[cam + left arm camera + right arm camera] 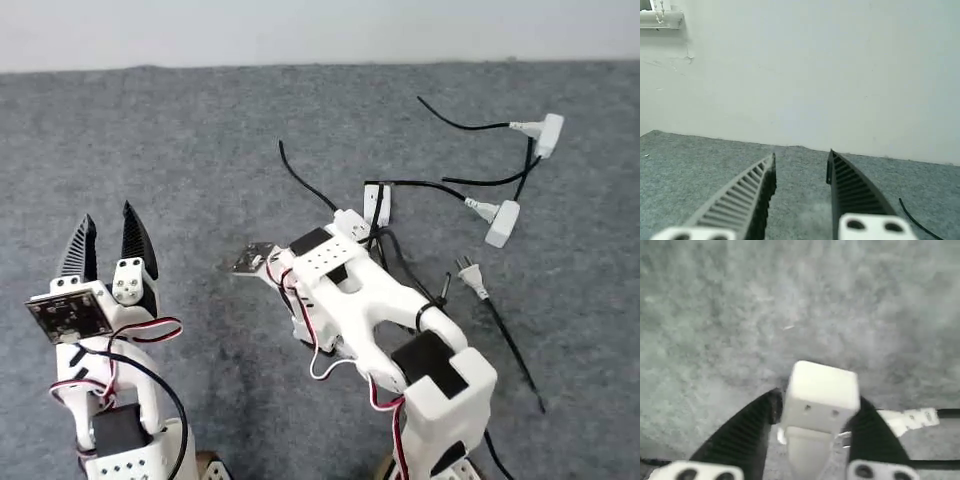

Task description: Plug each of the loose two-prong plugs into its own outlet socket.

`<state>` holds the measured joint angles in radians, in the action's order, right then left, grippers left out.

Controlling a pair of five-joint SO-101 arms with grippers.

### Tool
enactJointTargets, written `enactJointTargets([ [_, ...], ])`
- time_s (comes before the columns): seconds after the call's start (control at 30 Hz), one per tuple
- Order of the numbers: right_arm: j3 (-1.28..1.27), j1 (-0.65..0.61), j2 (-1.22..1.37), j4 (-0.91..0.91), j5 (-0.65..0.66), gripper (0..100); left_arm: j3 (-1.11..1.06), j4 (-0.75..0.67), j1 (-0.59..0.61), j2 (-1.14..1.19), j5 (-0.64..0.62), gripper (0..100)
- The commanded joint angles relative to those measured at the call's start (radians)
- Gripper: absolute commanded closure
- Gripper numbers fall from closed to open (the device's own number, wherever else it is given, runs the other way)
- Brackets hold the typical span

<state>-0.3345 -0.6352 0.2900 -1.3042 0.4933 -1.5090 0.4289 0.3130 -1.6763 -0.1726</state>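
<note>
Plug loose on right side, one socket block in right gripper

Left gripper (108, 212) was raised on the left over the gray mat (200, 150). Its fingers were spread moderately and held nothing. It was well apart from every plug.

Right gripper (818, 396) was at mid-table with its fingers against both sides of a white socket block (822, 390). It looked clamped on it. The two holes of the block faced the wrist camera.

The loose plug (470, 272) lay flat on the mat, right of the right arm and not touching it. Its prongs pointed up-left, and its black cord (510, 340) trailed away toward the near right.

Farther right were two more white blocks, an upper socket (548, 132) and a lower socket (503, 222). Each had a white plug at its end, and both looked already seated.

Handling, my judgement:
- The plug was probably light, with a small hard plastic body that is likely a bit slick, and thin stiff prongs that could bend if forced in at an angle.
- The cord was limp and would drag and twist the plug, so it was no good for steering.
- The best hold was across the flat sides of the plug body, just behind the prongs, and never on the prongs or the cord.
- The socket block also looked light and would likely skid on the mat when pushed, so it needed to be held while the plug went in.
</note>
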Motion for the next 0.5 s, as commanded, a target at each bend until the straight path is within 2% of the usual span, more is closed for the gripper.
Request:
enactJointTargets([
  [0.0, -0.038, -0.025, 0.018, 0.024, 0.002, 97.2, 0.008, -0.026, -0.005, 0.002, 0.012, 84],
  [0.23, -0.029, -0.051, -0.007, 0.010, 0.003, 98.8, 0.007, -0.029, -0.006, 0.008, 0.014, 84],
  [0.47, 0.140, 0.110, -0.211, -0.163, 0.040, 98.8, -0.015, -0.051, -0.009, 0.006, 0.014, 84],
])
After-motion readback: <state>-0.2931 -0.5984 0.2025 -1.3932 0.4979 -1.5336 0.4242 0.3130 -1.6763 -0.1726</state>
